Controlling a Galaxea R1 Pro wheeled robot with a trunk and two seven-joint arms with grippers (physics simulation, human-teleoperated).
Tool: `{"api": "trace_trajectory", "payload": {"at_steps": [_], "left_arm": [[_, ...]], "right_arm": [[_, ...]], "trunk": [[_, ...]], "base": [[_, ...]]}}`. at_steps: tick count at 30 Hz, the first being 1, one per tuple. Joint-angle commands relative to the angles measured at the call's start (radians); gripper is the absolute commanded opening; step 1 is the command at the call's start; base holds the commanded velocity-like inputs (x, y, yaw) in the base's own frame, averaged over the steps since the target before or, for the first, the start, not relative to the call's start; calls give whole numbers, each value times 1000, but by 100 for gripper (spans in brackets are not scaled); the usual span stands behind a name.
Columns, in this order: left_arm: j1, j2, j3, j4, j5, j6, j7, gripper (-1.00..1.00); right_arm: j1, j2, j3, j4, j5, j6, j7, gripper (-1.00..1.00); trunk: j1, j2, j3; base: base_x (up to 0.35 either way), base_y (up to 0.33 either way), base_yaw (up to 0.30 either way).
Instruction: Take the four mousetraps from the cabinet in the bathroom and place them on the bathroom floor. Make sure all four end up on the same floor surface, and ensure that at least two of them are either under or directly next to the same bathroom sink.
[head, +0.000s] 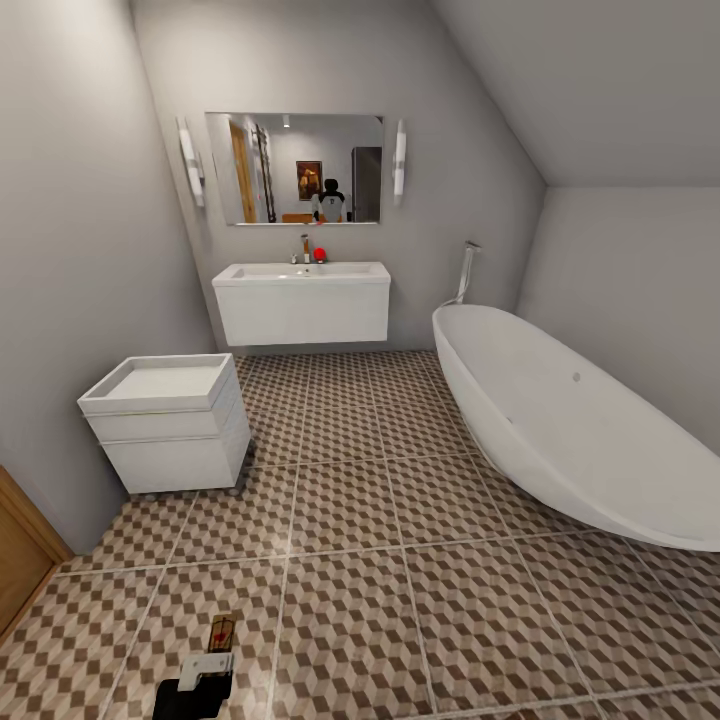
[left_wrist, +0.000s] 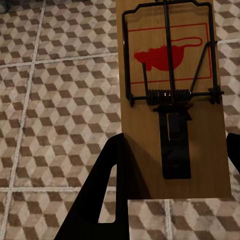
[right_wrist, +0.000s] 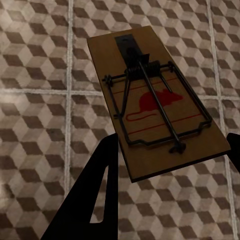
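Observation:
My left gripper (head: 215, 655) at the bottom of the head view is shut on a mousetrap (head: 222, 632), a small brown board with dark wire and a red mouse print. In the left wrist view that mousetrap (left_wrist: 170, 100) sits between the black fingers (left_wrist: 107, 190) above the cube-patterned bathroom floor (left_wrist: 60, 100). My right gripper (right_wrist: 172, 145) is shut on a second mousetrap (right_wrist: 155, 125), tilted above the floor tiles (right_wrist: 45, 100). The white wall-hung sink (head: 300, 300) with tap and red ball stands at the far wall, several tiles ahead. The bathroom floor (head: 400, 560) spreads between.
A small white drawer unit (head: 170, 420) stands against the left wall. A white oval bathtub (head: 560, 420) fills the right side. An orange-brown wooden panel (head: 20, 560) shows at the left edge; I cannot tell if it is the cabinet. A mirror (head: 295, 168) hangs above the sink.

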Motion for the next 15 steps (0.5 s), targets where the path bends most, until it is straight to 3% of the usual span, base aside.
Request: {"api": "trace_trajectory", "payload": {"at_steps": [1,15], "left_arm": [[-1,-1,-6,2,-6,-3,9,-100],[-1,-1,-6,2,-6,0,9,-100]], "right_arm": [[-1,1,8,1,2,-1,-9,-100],[-1,0,8,1,2,-1,-9,-100]], "trunk": [[0,0,-1],[0,0,-1]], "base": [[0,0,0],[0,0,0]]}}
